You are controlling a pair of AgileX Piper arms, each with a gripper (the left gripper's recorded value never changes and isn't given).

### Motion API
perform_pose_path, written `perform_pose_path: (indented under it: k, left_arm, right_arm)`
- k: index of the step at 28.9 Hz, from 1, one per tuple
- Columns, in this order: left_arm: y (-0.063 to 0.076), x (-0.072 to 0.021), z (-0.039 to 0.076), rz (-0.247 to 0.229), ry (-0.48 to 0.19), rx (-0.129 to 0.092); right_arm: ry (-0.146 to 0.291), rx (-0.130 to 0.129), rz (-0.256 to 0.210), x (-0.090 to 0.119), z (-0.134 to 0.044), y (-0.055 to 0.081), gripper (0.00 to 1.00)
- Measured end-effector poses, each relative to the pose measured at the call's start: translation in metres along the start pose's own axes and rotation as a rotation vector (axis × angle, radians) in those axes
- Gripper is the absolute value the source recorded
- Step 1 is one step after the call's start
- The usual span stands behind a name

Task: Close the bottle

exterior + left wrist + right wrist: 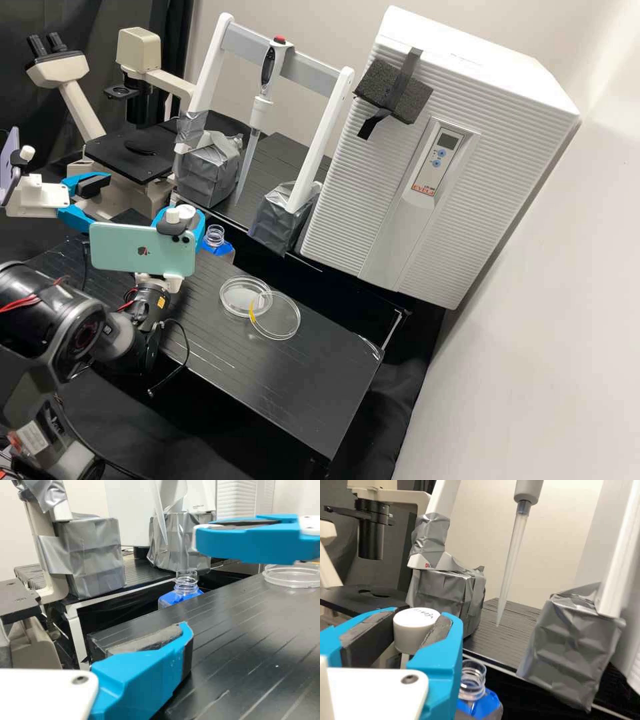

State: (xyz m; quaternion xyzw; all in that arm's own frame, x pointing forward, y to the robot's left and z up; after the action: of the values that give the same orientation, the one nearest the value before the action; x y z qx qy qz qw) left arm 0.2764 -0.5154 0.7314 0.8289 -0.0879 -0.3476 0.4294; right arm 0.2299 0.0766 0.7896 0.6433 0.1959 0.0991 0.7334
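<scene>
High view: your right gripper sits just beside the open bottle of blue liquid, at the far edge of the bench. Your left gripper hangs well apart from it. Two petri dishes lie near.

Left wrist view: your fingers are spread wide and hold nothing. The bottle stands upright beyond them, uncapped.

Right wrist view: your fingers pinch a white cap, near the bottle's mouth but off to its side.
</scene>
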Motion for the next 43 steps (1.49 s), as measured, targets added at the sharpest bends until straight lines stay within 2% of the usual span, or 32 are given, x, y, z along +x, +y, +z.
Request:
perform_pose_path:
  k: [8,11,14,31,39,43]
  left_arm:
    - [0.001,-0.0004,-0.002,0.006,0.015,-0.007]
    - [0.001,-0.0009,-0.003,0.007,0.019,-0.007]
    - [0.001,-0.0011,-0.004,0.007,0.021,-0.007]
    - [0.002,-0.0012,-0.006,0.012,0.028,-0.006]
    - [0.002,-0.0012,-0.006,0.012,0.028,-0.006]
    - [0.002,-0.0012,-0.006,0.012,0.028,-0.006]
  right_arm:
    - [0.002,-0.016,-0.009,0.025,0.002,-0.006,0.0]
    - [-0.002,-0.025,0.006,0.031,0.003,-0.004,0.0]
    - [-0.018,-0.02,0.019,0.035,0.006,-0.002,0.0]
    - [-0.101,0.002,-0.019,0.037,0.022,-0.012,0.0]
    - [-0.134,-0.003,-0.028,0.036,0.03,-0.014,0.0]
    - [-0.135,-0.017,-0.028,0.039,0.032,-0.015,0.0]
